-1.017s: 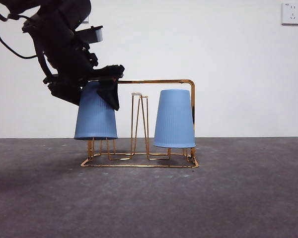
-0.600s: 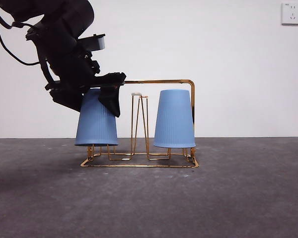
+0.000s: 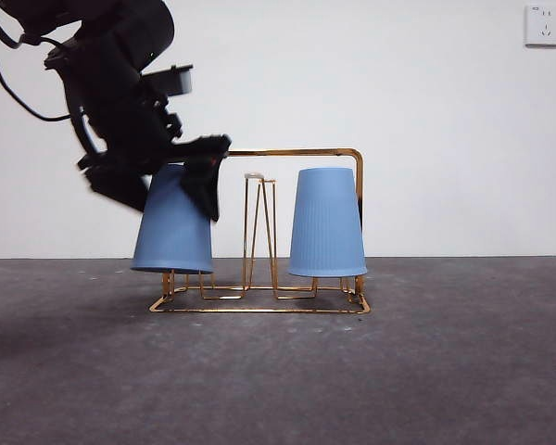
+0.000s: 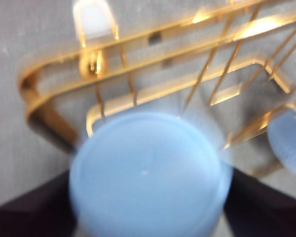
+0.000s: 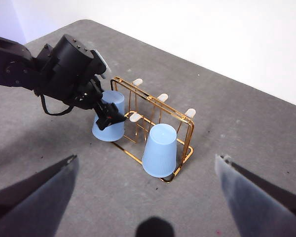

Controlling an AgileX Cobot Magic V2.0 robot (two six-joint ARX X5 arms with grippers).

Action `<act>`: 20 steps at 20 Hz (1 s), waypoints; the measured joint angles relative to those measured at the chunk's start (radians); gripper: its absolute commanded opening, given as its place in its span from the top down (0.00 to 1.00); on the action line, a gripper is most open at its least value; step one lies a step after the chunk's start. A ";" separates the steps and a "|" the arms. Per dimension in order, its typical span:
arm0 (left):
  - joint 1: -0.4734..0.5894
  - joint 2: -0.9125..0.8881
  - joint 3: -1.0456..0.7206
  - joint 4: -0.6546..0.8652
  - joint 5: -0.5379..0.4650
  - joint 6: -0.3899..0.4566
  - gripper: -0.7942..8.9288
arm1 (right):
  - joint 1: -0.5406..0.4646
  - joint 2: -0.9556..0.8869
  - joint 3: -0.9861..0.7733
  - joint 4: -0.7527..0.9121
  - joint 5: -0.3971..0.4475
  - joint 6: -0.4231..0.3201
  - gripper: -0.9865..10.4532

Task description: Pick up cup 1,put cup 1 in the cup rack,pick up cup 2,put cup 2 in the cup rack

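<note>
The dark grey matte table [image 3: 463,371] meets a plain white wall [image 3: 445,111]. On it, the gold wire cup rack [image 3: 301,222] holds 1 inverted pale blue ribbed plastic cup [image 3: 326,222]. The left gripper [image 3: 181,171] is letting go of cup 2 [image 3: 173,227], now tilted and lower on its prong, nearly seated. The right gripper [image 5: 148,173] waits high above, jaws spread.

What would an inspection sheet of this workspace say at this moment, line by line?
Surface: grey table, bare around the rack.
Job's things: gold cup rack; right blue cup upside down on it; left blue cup upside down, tilted, over its end.
Clutter: nothing seen.
Grippers: left gripper opening around the left blue cup; right gripper open, away from the rack.
Cables: black cable on the left arm.
Surroundings: white wall, wall socket.
</note>
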 measured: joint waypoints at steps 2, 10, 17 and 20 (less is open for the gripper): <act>0.006 0.007 -0.016 -0.067 0.009 0.000 0.33 | 0.000 0.000 0.000 0.000 0.000 0.000 0.50; 0.012 0.023 -0.018 -0.135 0.060 -0.011 0.33 | 0.000 0.000 0.000 0.000 0.000 0.000 0.50; 0.012 0.010 0.014 -0.262 0.118 -0.012 0.33 | 0.000 0.000 0.000 0.000 0.000 -0.001 0.50; 0.012 -0.033 0.014 -0.305 0.125 -0.012 0.34 | 0.000 0.000 0.000 0.000 0.000 -0.001 0.50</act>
